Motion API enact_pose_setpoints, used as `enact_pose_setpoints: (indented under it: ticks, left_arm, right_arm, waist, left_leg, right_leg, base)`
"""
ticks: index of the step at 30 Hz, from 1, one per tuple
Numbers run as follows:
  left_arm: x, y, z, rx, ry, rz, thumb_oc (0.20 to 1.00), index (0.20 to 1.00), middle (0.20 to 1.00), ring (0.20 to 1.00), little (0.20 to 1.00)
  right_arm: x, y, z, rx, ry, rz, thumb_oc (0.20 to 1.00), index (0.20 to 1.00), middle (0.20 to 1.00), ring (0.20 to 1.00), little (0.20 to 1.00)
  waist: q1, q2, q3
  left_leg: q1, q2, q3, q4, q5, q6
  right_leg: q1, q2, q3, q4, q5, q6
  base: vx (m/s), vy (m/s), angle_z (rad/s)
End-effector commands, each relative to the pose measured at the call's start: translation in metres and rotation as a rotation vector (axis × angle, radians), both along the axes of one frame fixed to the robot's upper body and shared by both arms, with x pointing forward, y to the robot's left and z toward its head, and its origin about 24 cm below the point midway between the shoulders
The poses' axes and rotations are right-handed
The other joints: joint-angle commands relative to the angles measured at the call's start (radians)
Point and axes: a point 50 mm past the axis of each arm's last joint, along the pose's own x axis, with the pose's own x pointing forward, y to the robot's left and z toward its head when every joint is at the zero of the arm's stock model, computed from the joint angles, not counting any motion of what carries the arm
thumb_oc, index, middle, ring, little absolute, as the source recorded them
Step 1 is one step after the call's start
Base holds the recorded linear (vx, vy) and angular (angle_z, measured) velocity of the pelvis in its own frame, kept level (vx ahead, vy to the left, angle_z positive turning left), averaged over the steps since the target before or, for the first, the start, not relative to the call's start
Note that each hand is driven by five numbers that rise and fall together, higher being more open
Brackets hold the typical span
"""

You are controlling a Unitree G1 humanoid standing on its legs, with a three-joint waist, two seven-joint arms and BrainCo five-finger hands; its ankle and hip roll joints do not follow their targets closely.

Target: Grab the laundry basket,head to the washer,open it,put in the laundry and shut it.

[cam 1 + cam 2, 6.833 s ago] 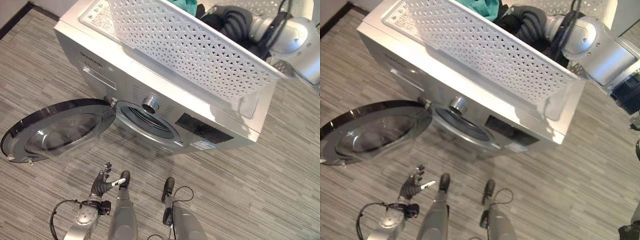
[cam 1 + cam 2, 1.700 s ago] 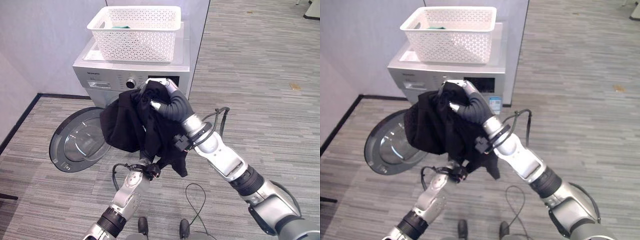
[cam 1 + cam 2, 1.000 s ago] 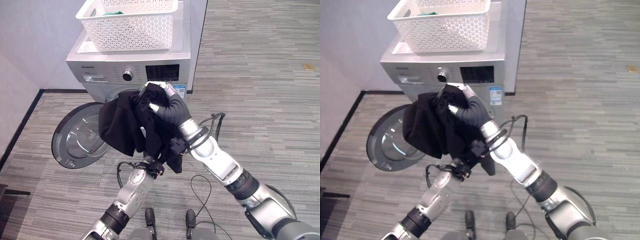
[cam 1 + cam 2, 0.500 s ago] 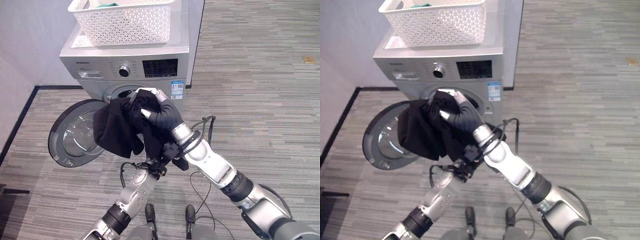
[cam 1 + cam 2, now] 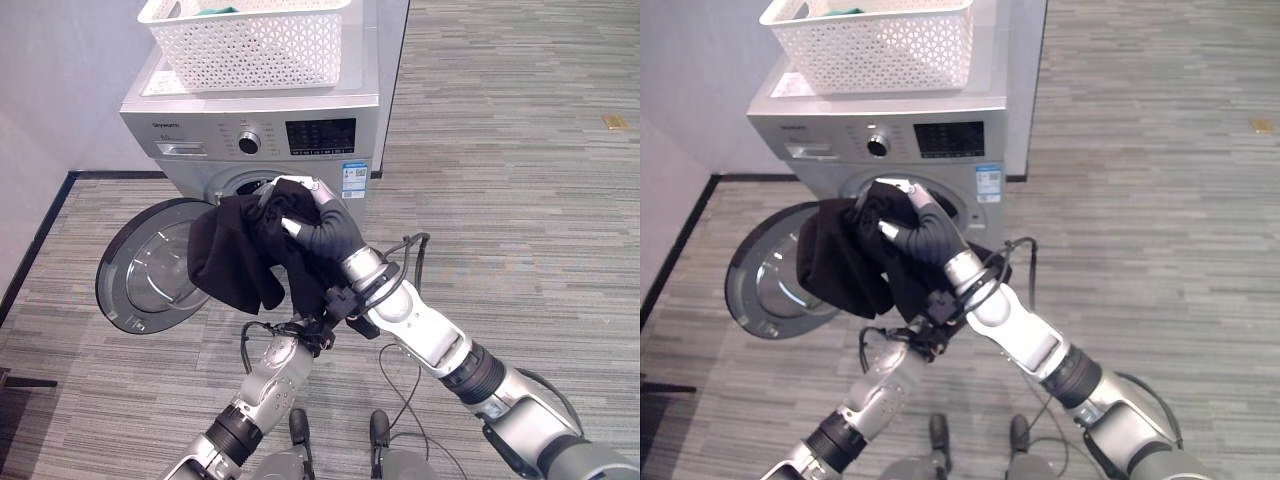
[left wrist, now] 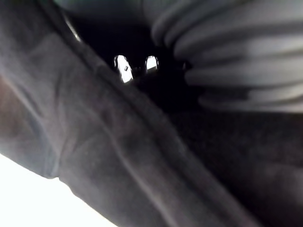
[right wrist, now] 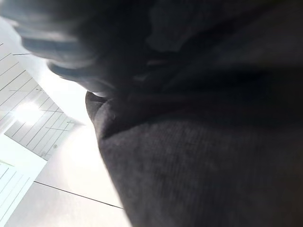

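Before the washer (image 5: 250, 135), right hand (image 5: 318, 226) curled tight round a black garment (image 5: 240, 258), held just at the drum opening, door (image 5: 145, 265) swung wide. Left hand under the hanging cloth; finger state cannot be told. White laundry basket (image 5: 250, 45) on the washer's top, something green inside.

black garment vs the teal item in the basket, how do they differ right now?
Place: the black garment hangs in front of the washer's open door; the teal item lies in the white basket on top of the washer.
Hold: the right hand is curled round the black garment; nothing holds the teal item.
Visibility: the black garment shows as a large draped bunch; of the teal item just a sliver shows above the rim.
Shared: both are outside the drum.
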Motion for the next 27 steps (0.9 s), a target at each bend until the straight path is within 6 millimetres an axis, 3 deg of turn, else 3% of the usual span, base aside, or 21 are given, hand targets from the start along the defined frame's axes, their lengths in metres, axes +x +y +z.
enact_pose_setpoints:
  ticks: [1, 20, 21, 22, 23, 24, 27]
  left_arm:
    - [0.007, -0.024, 0.029, 0.027, -0.171, -0.067, 1.000, 1.000, 1.000, 1.000, 1.000]
    - [0.006, -0.028, 0.029, 0.033, -0.176, -0.081, 1.000, 1.000, 1.000, 1.000, 1.000]
    - [0.006, -0.030, 0.029, 0.030, -0.175, -0.081, 0.831, 0.831, 0.831, 0.831, 0.831]
    - [0.007, -0.030, 0.029, 0.030, -0.175, -0.080, 0.536, 0.536, 0.536, 0.536, 0.536]
    - [0.008, -0.032, 0.030, 0.027, -0.174, -0.079, 0.341, 0.341, 0.341, 0.341, 0.341]
    - [0.009, -0.034, 0.030, 0.026, -0.173, -0.075, 0.200, 0.200, 0.200, 0.200, 0.200]
    - [0.009, -0.035, 0.031, 0.019, -0.173, -0.069, 0.200, 0.200, 0.200, 0.200, 0.200]
  right_arm:
    - [-0.013, 0.017, 0.049, 0.158, -0.145, 0.099, 0.200, 0.200, 0.200, 0.200, 0.200]
    - [-0.013, 0.019, 0.043, 0.173, -0.102, 0.118, 0.200, 0.200, 0.200, 0.200, 0.200]
    - [-0.013, 0.019, 0.042, 0.175, -0.098, 0.116, 0.200, 0.200, 0.200, 0.200, 0.200]
    - [-0.013, 0.019, 0.041, 0.175, -0.095, 0.114, 0.200, 0.200, 0.200, 0.200, 0.200]
    - [-0.012, 0.018, 0.041, 0.173, -0.094, 0.110, 0.200, 0.200, 0.200, 0.200, 0.200]
    - [-0.012, 0.018, 0.040, 0.174, -0.092, 0.100, 0.200, 0.200, 0.200, 0.200, 0.200]
    - [-0.011, 0.016, 0.039, 0.172, -0.091, 0.088, 0.200, 0.200, 0.200, 0.200, 0.200]
  waist:
    - [-0.011, -0.060, 0.013]
    - [-0.013, -0.067, 0.003]
    - [-0.014, -0.067, 0.003]
    - [-0.015, -0.068, 0.003]
    - [-0.016, -0.068, 0.003]
    - [-0.018, -0.069, 0.003]
    - [-0.020, -0.069, 0.003]
  left_leg:
    - [0.004, 0.008, 0.015, 0.003, -0.072, -0.014]
    - [0.014, 0.008, 0.014, 0.003, -0.077, -0.013]
    - [0.014, 0.008, 0.015, 0.003, -0.077, -0.014]
    - [0.014, 0.008, 0.015, 0.003, -0.077, -0.014]
    - [0.013, 0.008, 0.015, 0.003, -0.077, -0.015]
    - [0.011, 0.008, 0.016, 0.003, -0.077, -0.014]
    - [0.010, 0.008, 0.016, 0.003, -0.079, -0.014]
  right_leg:
    - [0.103, -0.092, -0.008, 0.003, -0.154, 0.083]
    - [0.115, -0.090, -0.013, 0.000, -0.157, 0.082]
    - [0.114, -0.090, -0.013, -0.001, -0.157, 0.082]
    - [0.114, -0.090, -0.013, -0.001, -0.156, 0.081]
    - [0.112, -0.090, -0.013, -0.001, -0.157, 0.082]
    - [0.111, -0.088, -0.014, -0.001, -0.157, 0.082]
    - [0.109, -0.089, -0.013, -0.001, -0.156, 0.082]
  base:
    - [0.00, 0.000, 0.00]
    - [0.00, 0.000, 0.00]
    - [0.00, 0.000, 0.00]
    - [0.00, 0.000, 0.00]
    - [0.00, 0.000, 0.00]
    - [0.00, 0.000, 0.00]
    - [0.00, 0.000, 0.00]
